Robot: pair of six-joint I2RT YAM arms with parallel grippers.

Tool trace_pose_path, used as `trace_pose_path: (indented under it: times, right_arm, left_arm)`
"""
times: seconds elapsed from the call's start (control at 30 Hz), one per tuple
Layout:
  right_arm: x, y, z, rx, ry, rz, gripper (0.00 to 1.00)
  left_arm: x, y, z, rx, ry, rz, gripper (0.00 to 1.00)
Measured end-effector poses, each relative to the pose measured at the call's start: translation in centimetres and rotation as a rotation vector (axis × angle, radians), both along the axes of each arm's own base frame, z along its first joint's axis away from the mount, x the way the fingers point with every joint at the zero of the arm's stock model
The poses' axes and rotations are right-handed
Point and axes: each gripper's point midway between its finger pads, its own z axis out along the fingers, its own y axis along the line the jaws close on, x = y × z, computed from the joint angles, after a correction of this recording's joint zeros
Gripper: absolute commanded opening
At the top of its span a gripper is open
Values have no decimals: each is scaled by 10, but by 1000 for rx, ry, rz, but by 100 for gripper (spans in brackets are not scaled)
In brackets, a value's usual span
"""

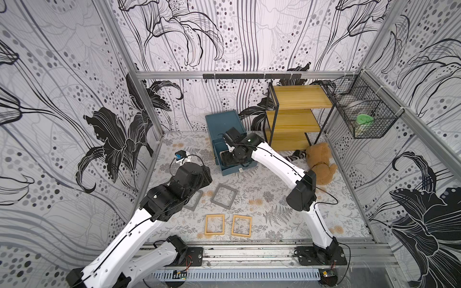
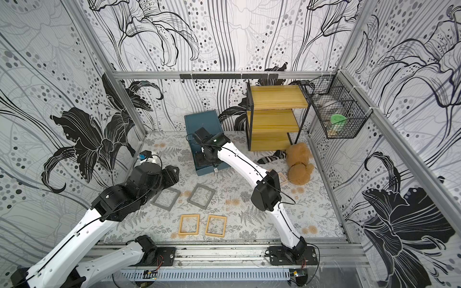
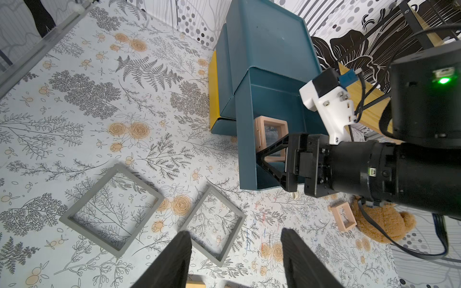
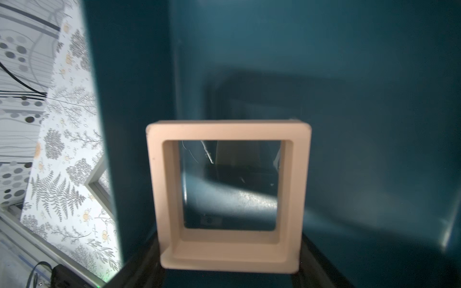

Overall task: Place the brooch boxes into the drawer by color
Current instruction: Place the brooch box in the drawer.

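A teal drawer (image 1: pixel 237 171) stands pulled out of the teal chest (image 1: pixel 222 121). My right gripper (image 4: pixel 229 263) reaches inside it, shut on the sides of a pink-beige brooch box (image 4: pixel 228 251), which the left wrist view also shows (image 3: pixel 270 123). Two grey brooch boxes (image 2: pixel 161 207) (image 2: pixel 209 199) lie mid-table, one partly under my left arm in a top view (image 1: pixel 197 202). Nearer the front lie two yellow-tan ones (image 1: pixel 214 215) (image 1: pixel 242 216). Another pink-beige box (image 3: pixel 343 225) lies by the teddy bear. My left gripper (image 3: pixel 235 233) hovers open and empty above the grey boxes.
A yellow shelf rack (image 1: pixel 296 119) with a black frame stands right of the chest. A brown teddy bear (image 1: pixel 320 162) and a striped sock (image 1: pixel 296 156) lie before it. A wire basket (image 1: pixel 364 112) hangs on the right wall. A metal rail (image 1: pixel 249 251) bounds the front.
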Motion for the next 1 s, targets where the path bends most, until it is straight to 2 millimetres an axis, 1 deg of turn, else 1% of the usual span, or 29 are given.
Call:
trace_pose_path:
  times: [0.07,0.17,0.33,0.57,0.73,1.0]
  right_arm:
    - [0,0,-3,-4,4,0,49]
    - [0,1,-3,-3,3,0,56]
    - [1,2,0,5,0,2,70]
    - [-2,7,2,30,16,21,83]
    - [-2,10,9,49,7,25,87]
    - [1,9,13,50,-7,19,82]
  left_arm:
    - [0,0,0,0,0,0,62]
    - [0,0,0,0,0,0,62]
    - [0,0,0,-2,-2,0,62]
    - [0,0,0,-2,-2,0,62]
    - [0,0,0,-2,-2,0,62]
    - [1,-1,0,-2,-1,-1,62]
